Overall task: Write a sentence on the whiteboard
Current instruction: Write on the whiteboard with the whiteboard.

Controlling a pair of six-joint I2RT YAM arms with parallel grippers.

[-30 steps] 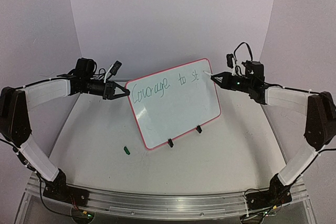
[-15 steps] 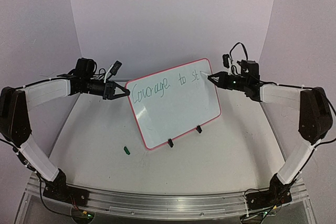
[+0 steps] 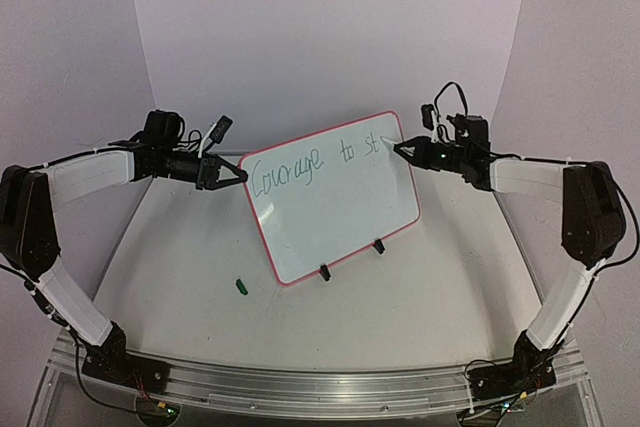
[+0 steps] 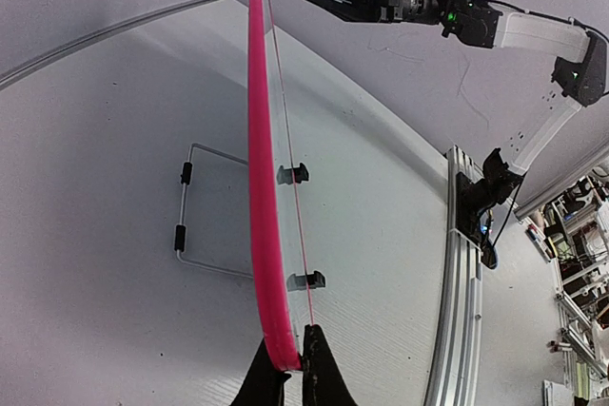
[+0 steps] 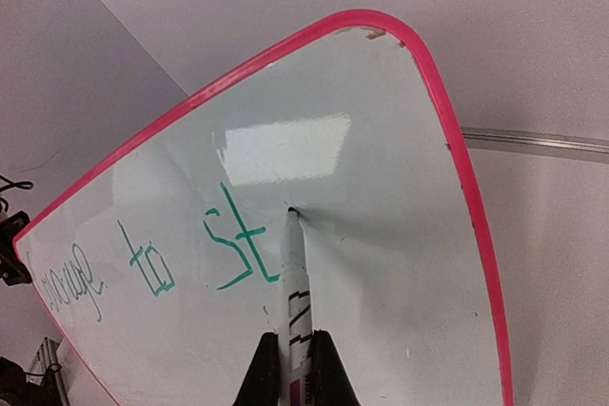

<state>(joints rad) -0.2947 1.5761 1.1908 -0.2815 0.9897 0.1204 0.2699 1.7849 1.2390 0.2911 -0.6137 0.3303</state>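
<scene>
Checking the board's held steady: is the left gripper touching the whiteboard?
Touching. The left wrist view shows the left gripper with one finger pressed against each side of the whiteboard at its pink edge, with no gap visible.

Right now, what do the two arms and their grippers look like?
The left arm and the right arm are white tubes between black joints. The left gripper and the right gripper are black and taper to a point. Black cables loop over the right wrist, where a small green light glows.

The whiteboard (image 3: 330, 197) blocks mid-table — wire stand (image 4: 185, 174) behind it, green cap (image 3: 240, 287) lying front-left; open table (image 3: 450, 287) elsewhere.
</scene>
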